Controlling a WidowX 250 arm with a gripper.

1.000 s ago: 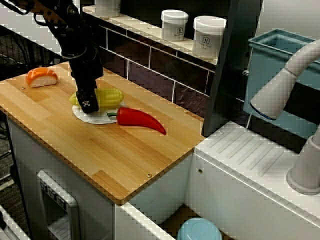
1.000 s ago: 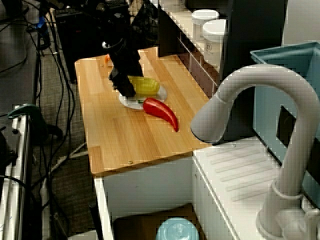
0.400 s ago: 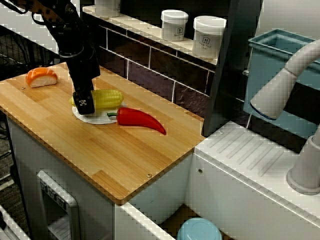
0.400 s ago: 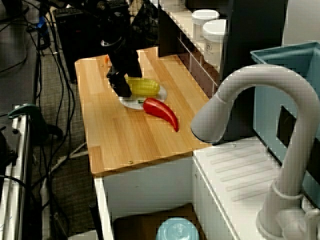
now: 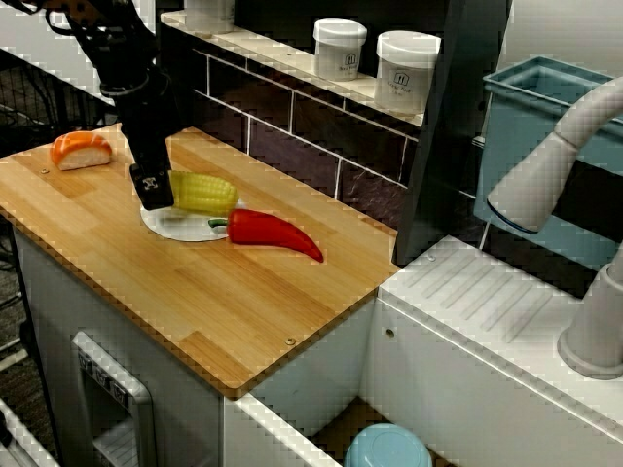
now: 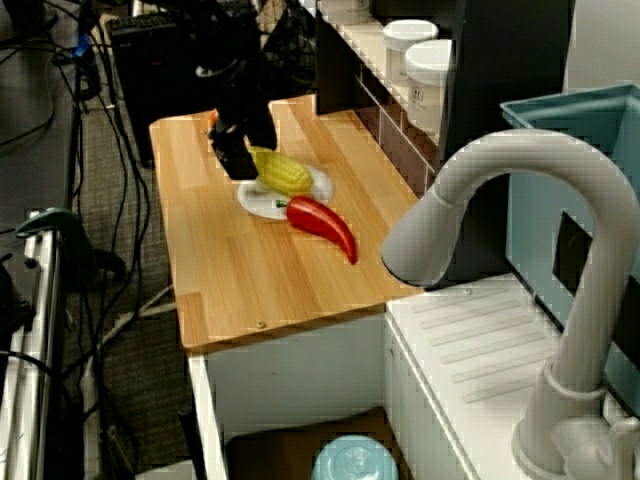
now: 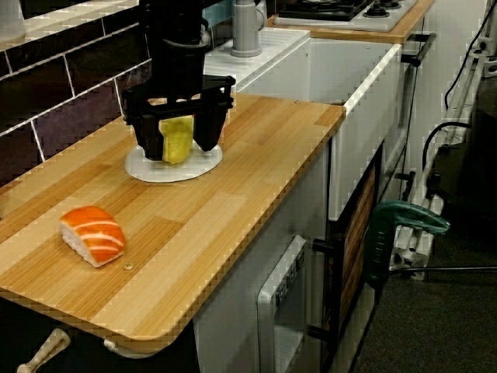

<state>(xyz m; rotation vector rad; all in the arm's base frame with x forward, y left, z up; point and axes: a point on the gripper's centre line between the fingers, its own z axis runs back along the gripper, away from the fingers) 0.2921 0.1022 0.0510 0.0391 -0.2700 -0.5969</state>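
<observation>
Gripper (image 7: 178, 148) hangs straight down from the black arm (image 7: 175, 47) in the upper left of the view along the counter (image 7: 256, 148), jaws letting go of the bumpy yellow corn (image 7: 177, 136) on a round white plate (image 7: 144, 169); a glossy red pepper (image 5: 273, 232) lies alongside.

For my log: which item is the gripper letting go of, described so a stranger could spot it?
On the wooden counter, find the small white plate. On it, beside a red pepper, the gripper is letting go of a corn cob: the only yellow thing there.
</observation>
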